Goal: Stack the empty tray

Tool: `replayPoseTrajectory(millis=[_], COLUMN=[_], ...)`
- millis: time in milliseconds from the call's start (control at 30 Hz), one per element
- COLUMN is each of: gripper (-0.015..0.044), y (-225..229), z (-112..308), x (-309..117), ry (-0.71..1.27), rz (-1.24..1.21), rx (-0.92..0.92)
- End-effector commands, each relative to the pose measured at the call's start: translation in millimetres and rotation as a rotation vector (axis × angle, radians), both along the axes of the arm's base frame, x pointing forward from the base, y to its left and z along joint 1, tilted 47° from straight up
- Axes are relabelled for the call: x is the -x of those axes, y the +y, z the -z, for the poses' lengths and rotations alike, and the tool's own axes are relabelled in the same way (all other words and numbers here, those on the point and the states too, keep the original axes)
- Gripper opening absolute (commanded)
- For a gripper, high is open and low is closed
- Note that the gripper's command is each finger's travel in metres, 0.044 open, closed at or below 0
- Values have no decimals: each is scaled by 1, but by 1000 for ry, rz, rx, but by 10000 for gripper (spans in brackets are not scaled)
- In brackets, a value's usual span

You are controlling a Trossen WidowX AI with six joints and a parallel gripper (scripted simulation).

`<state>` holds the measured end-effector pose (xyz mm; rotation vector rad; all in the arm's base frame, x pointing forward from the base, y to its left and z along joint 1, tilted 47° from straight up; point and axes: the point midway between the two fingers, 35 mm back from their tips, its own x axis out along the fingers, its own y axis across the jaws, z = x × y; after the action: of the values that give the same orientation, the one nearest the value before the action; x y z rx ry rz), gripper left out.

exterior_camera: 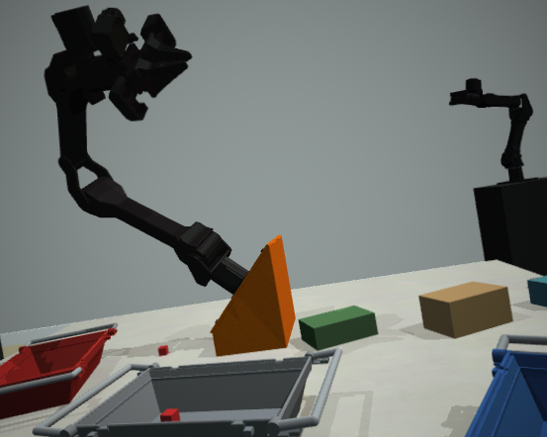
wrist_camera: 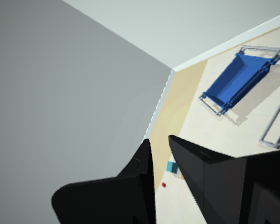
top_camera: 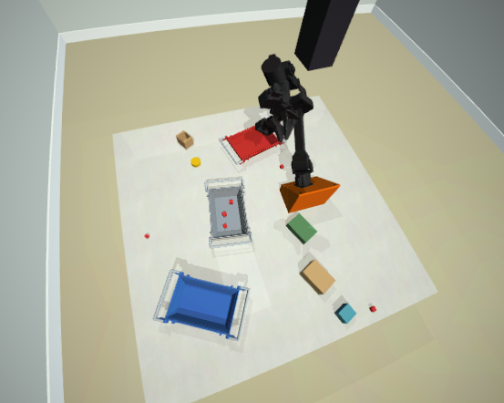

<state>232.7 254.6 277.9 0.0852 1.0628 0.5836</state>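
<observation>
The loaded grey tray [top_camera: 227, 211] holds three small red blocks and stands mid-table; it also shows in the exterior view [exterior_camera: 200, 395]. Its two wire bars [top_camera: 224, 181] [top_camera: 230, 242] lie swung out over its ends. An empty red tray [top_camera: 250, 142] lies behind it and an empty blue tray [top_camera: 202, 303] in front, also in the wrist view [wrist_camera: 237, 80]. My gripper [top_camera: 275, 129] is raised high above the red tray [exterior_camera: 42, 366], well clear of every tray. Its fingers [wrist_camera: 159, 142] stand nearly together with nothing between them; the gripper also shows at top left in the exterior view [exterior_camera: 131, 109].
The arm's orange wedge base [top_camera: 309, 193] stands right of the grey tray. A green block [top_camera: 302, 228], a tan block [top_camera: 317, 275] and a teal cube [top_camera: 345, 313] lie in a row to the right. A small open box [top_camera: 184, 139], a yellow disc [top_camera: 196, 161] and loose red cubes [top_camera: 147, 235] lie around.
</observation>
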Motion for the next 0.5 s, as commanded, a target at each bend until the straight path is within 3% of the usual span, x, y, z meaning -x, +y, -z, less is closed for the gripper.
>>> replayPoseTrajectory(millis=[0, 267, 467], gripper=[87, 87, 87], y=[-35, -133, -229], z=[26, 74, 109], x=[-44, -114, -142], ry=[-11, 16, 98], rz=[133, 416, 593], rx=[134, 447, 714])
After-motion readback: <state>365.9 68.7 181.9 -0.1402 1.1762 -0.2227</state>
